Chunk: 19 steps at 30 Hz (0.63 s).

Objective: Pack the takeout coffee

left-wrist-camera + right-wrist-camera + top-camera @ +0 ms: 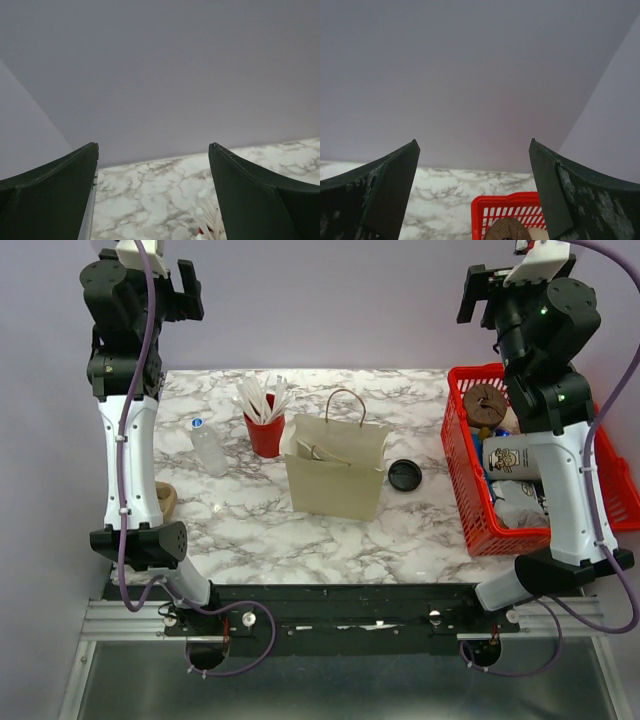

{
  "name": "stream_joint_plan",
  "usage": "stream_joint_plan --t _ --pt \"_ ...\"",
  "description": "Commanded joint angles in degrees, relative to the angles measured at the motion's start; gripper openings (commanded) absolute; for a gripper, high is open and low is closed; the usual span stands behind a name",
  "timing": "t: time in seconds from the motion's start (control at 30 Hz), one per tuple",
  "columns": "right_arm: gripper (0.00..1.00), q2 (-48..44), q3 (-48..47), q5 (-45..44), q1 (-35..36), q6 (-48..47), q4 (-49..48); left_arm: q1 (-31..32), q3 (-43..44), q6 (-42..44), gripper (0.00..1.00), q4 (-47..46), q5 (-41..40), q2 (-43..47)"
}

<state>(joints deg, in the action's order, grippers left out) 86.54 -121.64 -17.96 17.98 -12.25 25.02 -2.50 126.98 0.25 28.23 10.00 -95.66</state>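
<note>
An olive-tan cup [166, 500] that looks like the takeout coffee shows only partly at the table's left edge, behind my left arm; no lid shows on it. A cream paper bag [335, 472] with a loop handle stands open mid-table. My left gripper [186, 290] hangs high over the far left corner, open and empty [153, 150]. My right gripper [472, 292] is raised over the far right, also open and empty [473, 147]. Both are far from the cup and the bag.
A red cup of white sticks [265, 426] and a small clear bottle [208, 446] stand left of the bag. A flat black disc [405, 475] lies to its right. A red basket [460, 455] with a brown round item [487, 400] and packets fills the right side.
</note>
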Motion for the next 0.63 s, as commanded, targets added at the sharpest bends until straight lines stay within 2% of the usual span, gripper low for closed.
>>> stream_joint_plan --t 0.0,0.13,0.6 --pt "1.0 -2.6 4.2 -4.6 -0.3 -5.3 -11.6 -0.8 -2.7 3.3 0.99 -9.2 -6.2 3.8" --pt "1.0 -5.9 9.8 -4.5 -0.3 -5.8 -15.5 -0.7 -9.2 4.4 0.99 -14.0 -6.8 7.9" --pt "1.0 -5.5 10.7 -5.2 -0.3 -5.1 -15.6 -0.8 -10.4 0.5 0.99 -13.1 -5.1 6.9"
